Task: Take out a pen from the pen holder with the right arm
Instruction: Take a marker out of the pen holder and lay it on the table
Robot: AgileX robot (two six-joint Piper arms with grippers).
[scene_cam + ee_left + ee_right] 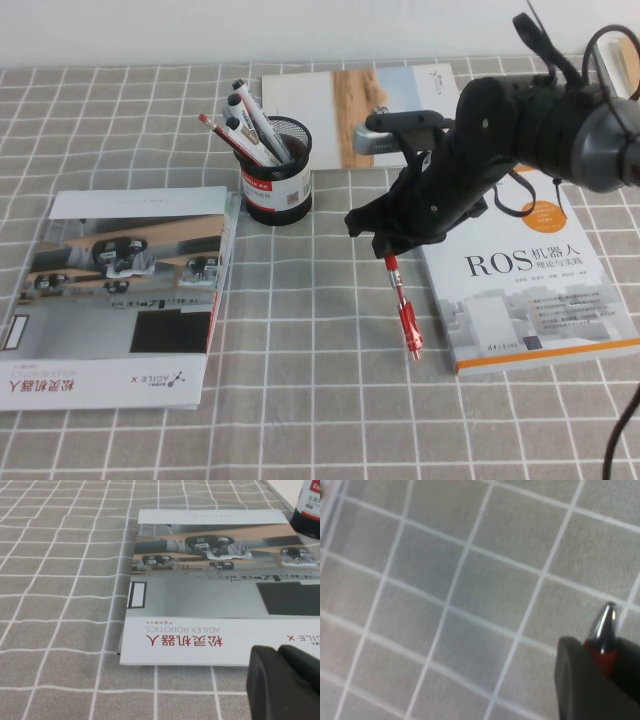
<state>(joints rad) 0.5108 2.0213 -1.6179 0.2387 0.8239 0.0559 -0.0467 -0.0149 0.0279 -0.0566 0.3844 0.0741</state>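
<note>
One thing freed: a red plastic ballpoint pen hangs in the air over the middle of the tabletop, just beside the white ROS textbook.
Grip: the right gripper is clamped on the pen's upper end, so the rest dangles slanted below the jaws (a pinch near one end lets the body swing).
Source: the black mesh pen holder stands toward the tabletop's far edge with other pens leaning in it, well apart from the gripper.
Idle side: the left gripper sits off the near edge of the white AgileX brochure at the tabletop's near-left corner. Its black tips meet and hold nothing.
Views: only the right wrist view shows a silver pen end poking from between the fingers. Only the high view shows holder and pen together. The left gripper appears only in its own wrist view.
Stage: the extraction looks done.
</note>
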